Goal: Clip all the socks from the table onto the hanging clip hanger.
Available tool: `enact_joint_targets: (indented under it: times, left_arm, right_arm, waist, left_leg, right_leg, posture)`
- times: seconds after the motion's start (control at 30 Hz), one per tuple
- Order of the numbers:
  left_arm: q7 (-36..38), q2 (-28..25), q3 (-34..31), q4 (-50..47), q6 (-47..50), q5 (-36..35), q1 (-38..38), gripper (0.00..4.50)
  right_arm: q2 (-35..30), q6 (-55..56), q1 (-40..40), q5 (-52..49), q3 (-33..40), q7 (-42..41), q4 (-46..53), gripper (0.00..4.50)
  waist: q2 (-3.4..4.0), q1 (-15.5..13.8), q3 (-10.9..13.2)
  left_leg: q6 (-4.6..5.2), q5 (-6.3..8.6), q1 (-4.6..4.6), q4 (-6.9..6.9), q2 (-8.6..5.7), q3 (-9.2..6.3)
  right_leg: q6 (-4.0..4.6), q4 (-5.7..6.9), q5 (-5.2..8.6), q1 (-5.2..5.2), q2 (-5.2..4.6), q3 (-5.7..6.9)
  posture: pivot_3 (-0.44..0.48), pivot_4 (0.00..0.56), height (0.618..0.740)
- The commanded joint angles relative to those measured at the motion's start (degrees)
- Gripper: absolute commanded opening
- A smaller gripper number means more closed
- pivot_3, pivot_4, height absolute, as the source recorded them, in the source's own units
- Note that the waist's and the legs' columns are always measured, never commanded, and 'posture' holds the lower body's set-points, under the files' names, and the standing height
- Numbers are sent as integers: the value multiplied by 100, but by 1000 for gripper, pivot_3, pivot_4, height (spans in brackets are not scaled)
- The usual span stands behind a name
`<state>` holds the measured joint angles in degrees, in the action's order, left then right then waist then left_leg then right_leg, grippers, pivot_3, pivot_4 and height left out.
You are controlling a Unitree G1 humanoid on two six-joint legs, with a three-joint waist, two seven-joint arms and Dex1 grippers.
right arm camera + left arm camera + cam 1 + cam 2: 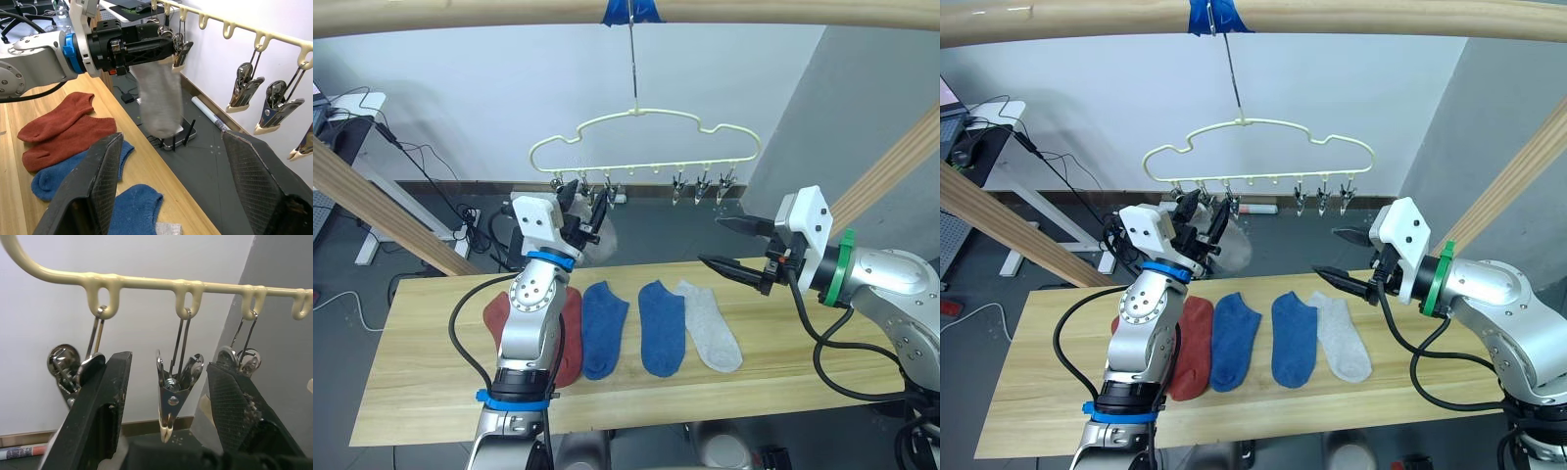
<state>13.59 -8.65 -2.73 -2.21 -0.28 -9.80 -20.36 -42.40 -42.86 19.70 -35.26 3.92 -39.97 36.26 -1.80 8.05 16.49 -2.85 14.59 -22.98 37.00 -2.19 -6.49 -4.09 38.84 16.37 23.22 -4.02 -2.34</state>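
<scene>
Though half-hidden from head cam, grey sock (pixel 159 100) at left claw (pixel 168 49); clip (pixel 175 394) between fingers.

The bench (pixel 783 377) is pale wood planking with clear grain and a matt, smooth face. On it lie soft knit socks: rust-red (pixel 63 132), blue (pixel 663 328) and light grey (pixel 710 325), all dull and slightly fuzzy. A further grey sock (pixel 159 100) hangs limp, of the same matt knit. The clip hanger (pixel 146 282) has a glossy cream coating, a little lumpy at its loops. Its clips (pixel 173 391) are shiny metal with cream-coated tips. The left tool (pixel 168 396) has black matt fingers (pixel 100 406), scuffed; the right tool (pixel 171 196) shows a fine cross-hatched pad texture.
</scene>
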Motion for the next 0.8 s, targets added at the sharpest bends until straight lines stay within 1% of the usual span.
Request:
enact_joint_targets:
  times: [0.03,0.07,0.13,0.17,0.27,0.5,0.8]
  left_arm:
    - [-59,13,-14,-398,21,5,86,2668]
    - [-68,11,-11,-418,39,2,97,2668]
    - [-91,7,-12,-444,45,15,106,2306]
    - [-98,5,-13,-454,52,24,107,2096]
    - [-110,-8,-2,-500,127,46,109,1235]
    - [-161,-17,-13,-611,146,116,106,1235]
    - [-256,-52,-62,-858,516,92,98,1235]
  right_arm:
    - [-69,110,-5,-78,185,-14,243,3349]
    - [-68,111,-5,-81,186,-16,240,3349]
    - [-73,124,-11,-74,181,-30,231,3349]
    - [-75,126,-14,-73,179,-34,228,3349]
    - [-82,138,-37,-70,187,-44,227,3349]
    - [-100,159,-87,-66,191,-67,221,3349]
    - [-78,127,-34,-161,183,-125,224,3349]
  waist:
    - [0,1,0]
    - [0,0,0]
    - [0,0,0]
    - [0,1,0]
    - [0,1,0]
    - [0,0,0]
    - [0,-2,0]
  left_leg:
    - [0,0,0,0,0,0]
    - [0,0,0,0,0,0]
    - [0,0,0,0,0,0]
    - [0,0,0,0,0,0]
    - [0,0,0,0,-1,0]
    - [0,0,0,0,0,1]
    - [0,0,0,0,-1,1]
  right_leg:
    - [0,0,0,0,0,0]
    - [0,0,0,0,0,-1]
    - [0,0,0,0,0,-1]
    - [0,0,0,0,0,-1]
    - [0,0,0,0,0,0]
    - [0,0,0,0,0,-1]
    - [0,0,0,0,0,-1]
  posture:
    - [-304,285,740]
    - [-304,285,740]
    - [-304,285,740]
    - [-304,285,740]
    - [-302,285,740]
    - [-300,285,740]
    - [-293,285,740]
